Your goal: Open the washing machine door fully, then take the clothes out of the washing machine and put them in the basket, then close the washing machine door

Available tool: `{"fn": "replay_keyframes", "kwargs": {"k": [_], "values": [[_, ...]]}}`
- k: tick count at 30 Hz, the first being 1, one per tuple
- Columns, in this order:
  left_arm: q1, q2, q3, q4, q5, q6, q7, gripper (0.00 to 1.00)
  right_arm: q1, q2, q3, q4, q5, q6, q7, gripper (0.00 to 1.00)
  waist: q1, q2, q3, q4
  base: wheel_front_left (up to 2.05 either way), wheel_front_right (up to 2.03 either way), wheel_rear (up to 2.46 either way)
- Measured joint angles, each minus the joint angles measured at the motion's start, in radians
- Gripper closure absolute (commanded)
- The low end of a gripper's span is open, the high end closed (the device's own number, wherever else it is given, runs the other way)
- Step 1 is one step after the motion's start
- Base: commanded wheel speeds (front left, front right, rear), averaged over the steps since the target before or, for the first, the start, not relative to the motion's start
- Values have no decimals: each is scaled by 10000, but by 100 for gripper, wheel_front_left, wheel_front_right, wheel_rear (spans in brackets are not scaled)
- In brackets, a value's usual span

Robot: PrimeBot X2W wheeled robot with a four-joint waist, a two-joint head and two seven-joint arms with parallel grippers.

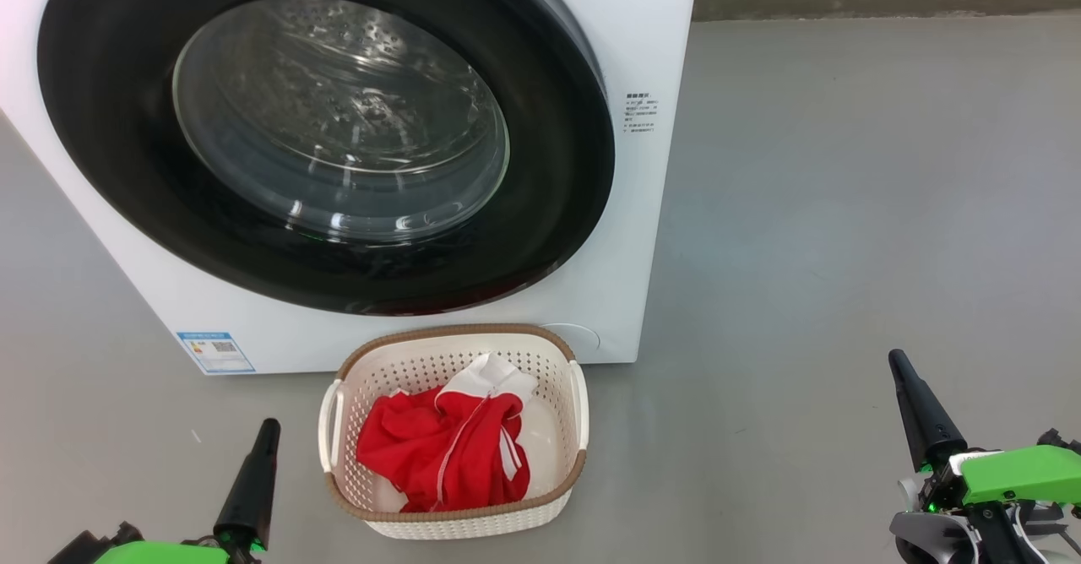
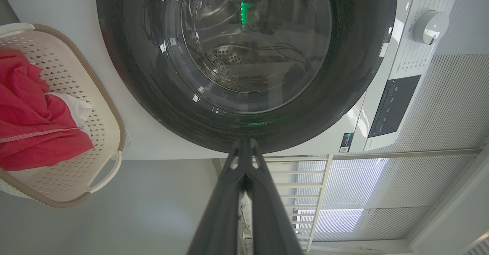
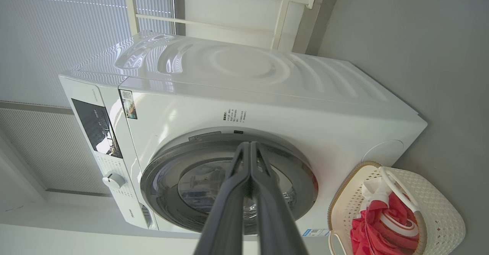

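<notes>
the closing step looks finished: the washing machine door [image 1: 338,116] is seen pressed flush to the washing machine [image 1: 642,40], the clothes [image 1: 439,454] are heaped in the basket [image 1: 456,330] on the floor [image 1: 844,209] at its front edge, and the left gripper [image 1: 268,429] and right gripper [image 1: 900,370] are seen pinched together and empty, so only a retreat is called for.

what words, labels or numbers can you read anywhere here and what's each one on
No text here is clear enough to quote.
Too small: blue label sticker, low on the washing machine front.
Blurred: printed text block, right of the washing machine door.
Too small: markings on the control panel and round the dial.
Unreadable: QR sticker below that panel.
</notes>
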Motion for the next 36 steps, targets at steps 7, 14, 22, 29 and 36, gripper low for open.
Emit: {"fn": "replay_keyframes", "kwargs": {"k": [7, 14, 22, 29, 36], "values": [[0, -2, 0, 0, 0, 0, 0, 100, 0, 4, -2, 0, 0, 0, 0, 100, 0, 0, 0, 0, 0, 0, 0], [0, -2, 2, 0, 0, 0, 0, 100, 0, 4, -4, 0, 0, 0, 0, 100, 0, 0, 0, 0, 0, 0, 0], [0, -2, 2, 0, 0, 0, 0, 100, 0, 6, -6, 0, 0, 0, 2, 100, 0, 0, 0, 0, 0, 0, 0], [0, -2, 2, 0, 0, 0, 0, 100, 0, 8, -8, 0, 0, 0, 2, 100, 0, 0, 0, 0, 0, 0, 0], [0, -2, 2, 0, 0, 0, 0, 100, 0, 10, -12, 0, 0, 0, 2, 100, 0, 0, 0, 0, 0, 0, 0]]}}
